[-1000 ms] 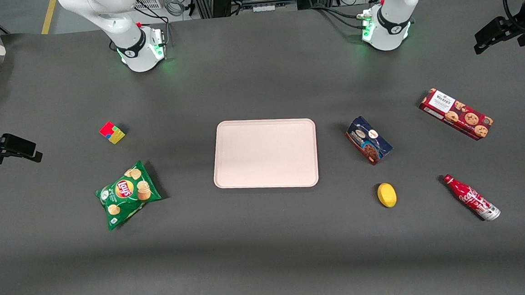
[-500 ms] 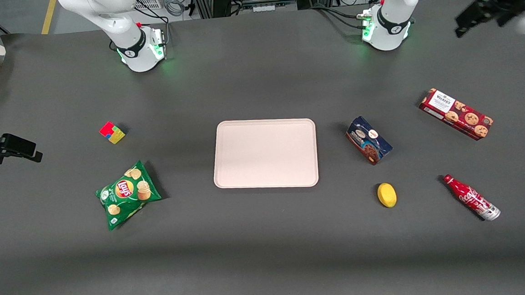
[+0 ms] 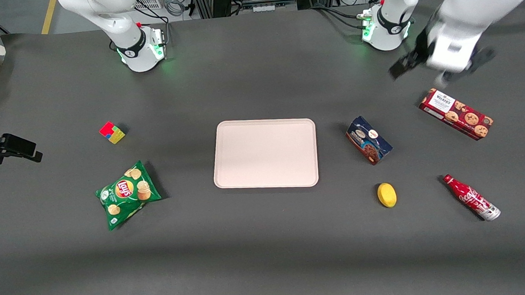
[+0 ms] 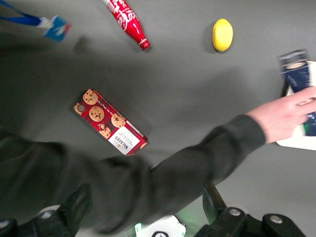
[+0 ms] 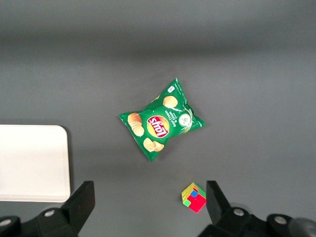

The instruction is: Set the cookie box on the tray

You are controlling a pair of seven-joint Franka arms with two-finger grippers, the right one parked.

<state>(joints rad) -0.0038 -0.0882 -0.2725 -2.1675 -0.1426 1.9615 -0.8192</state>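
Note:
The cookie box (image 3: 369,140), a navy carton with a brown cookie picture, lies on the table beside the pale pink tray (image 3: 265,154), toward the working arm's end. My left gripper (image 3: 442,70) hangs above the table, farther from the front camera than the cookie box and well apart from it. It is open and holds nothing. In the left wrist view my left gripper (image 4: 145,205) has its fingers wide apart. A dark sleeve and a pale hand (image 4: 289,111) cross that view over part of the cookie box (image 4: 296,74) and the tray (image 4: 296,142).
A red cookie box (image 3: 455,114) lies just nearer the camera than the gripper. A lemon (image 3: 386,195) and a red bottle (image 3: 470,197) lie nearer still. A chips bag (image 3: 126,194) and a colour cube (image 3: 111,132) lie toward the parked arm's end.
My left gripper has swung in from the table's edge at the working arm's end, to a spot close to the red cookie box. Nothing on the table has moved.

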